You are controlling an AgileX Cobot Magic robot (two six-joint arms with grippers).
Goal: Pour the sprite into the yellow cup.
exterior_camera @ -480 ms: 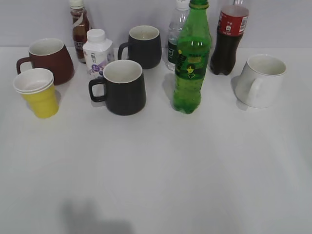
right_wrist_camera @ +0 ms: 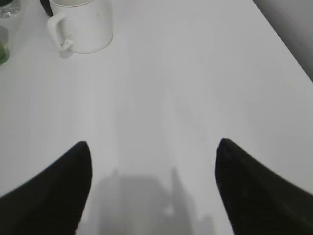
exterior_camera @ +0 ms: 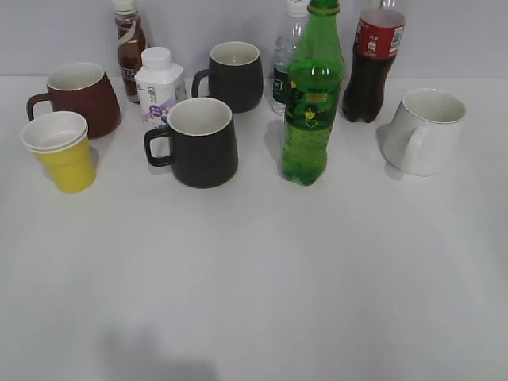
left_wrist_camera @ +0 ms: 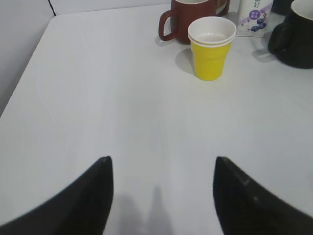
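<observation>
The sprite, a tall green bottle with a green cap, stands upright at the middle back of the table. The yellow cup stands at the left in front of the dark red mug; it also shows in the left wrist view. My left gripper is open and empty over bare table, well short of the yellow cup. My right gripper is open and empty over bare table. Neither gripper shows in the exterior view. Only a green sliver of the sprite shows at the right wrist view's left edge.
Two black mugs, a white milk bottle, a brown drink bottle, a clear water bottle, a cola bottle and a white mug crowd the back half. The table's left edge is near the left gripper.
</observation>
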